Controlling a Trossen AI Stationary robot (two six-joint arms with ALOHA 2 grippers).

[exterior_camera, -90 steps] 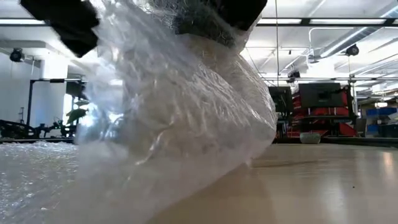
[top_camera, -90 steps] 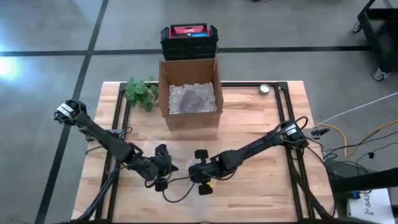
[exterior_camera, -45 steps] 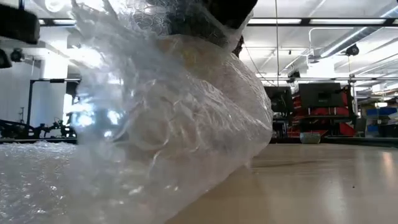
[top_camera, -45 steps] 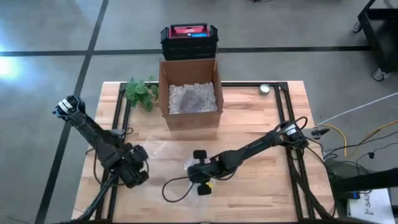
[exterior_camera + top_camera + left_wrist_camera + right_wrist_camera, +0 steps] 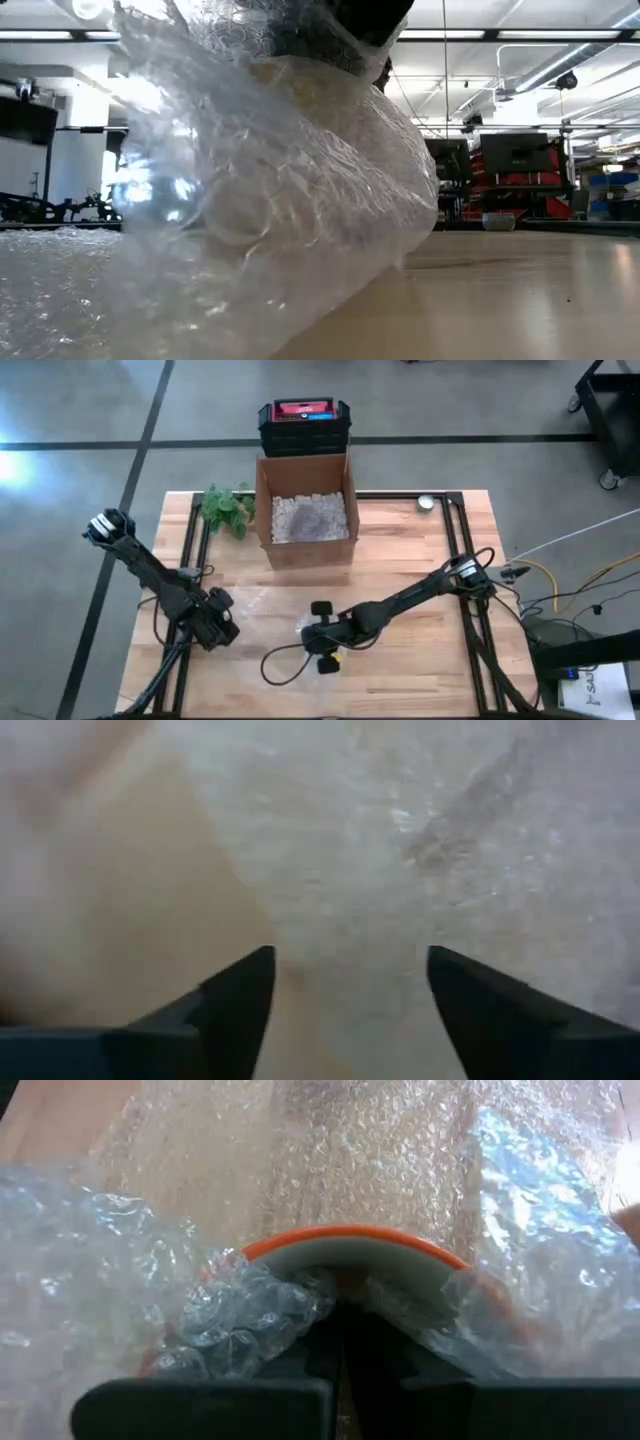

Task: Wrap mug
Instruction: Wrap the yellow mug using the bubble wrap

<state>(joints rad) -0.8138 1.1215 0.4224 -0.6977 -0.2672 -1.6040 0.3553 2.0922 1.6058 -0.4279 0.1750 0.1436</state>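
Landmark: cardboard box [image 5: 304, 510], open-topped, filled with white packing material, stood at the far middle of the wooden table [image 5: 420, 560].
Mug [image 5: 355, 1258]: orange outside, pale inside; lay near the table's front edge, well in front of the cardboard box and slightly right of its centre line; covered by bubble wrap [image 5: 270, 190]; only the rim arc shown clearly, in the right wrist view.
Bubble wrap: clear sheet, bunched up over the mug and spread flat on the table to the left of it, in front of the cardboard box; filled most of the low view.
Right gripper [image 5: 322, 635]: positioned over the mug in front of the cardboard box; fingers drawn together, pinching the mug's rim with wrap gathered around the grip.
Left gripper [image 5: 215, 622]: placed front-left of the cardboard box, well apart from the mug, at the left margin of the wrap; fingers [image 5: 235, 1000] held apart, nothing between them, wrap and bare wood visible beyond.
Plant [image 5: 226, 508]: green leaves, just beside the left wall of the cardboard box.
Crate [image 5: 304, 422]: black with red top, on the floor directly behind the cardboard box.
Small round object [image 5: 426, 503]: right of the cardboard box, near the table's far edge; kind could not be told.
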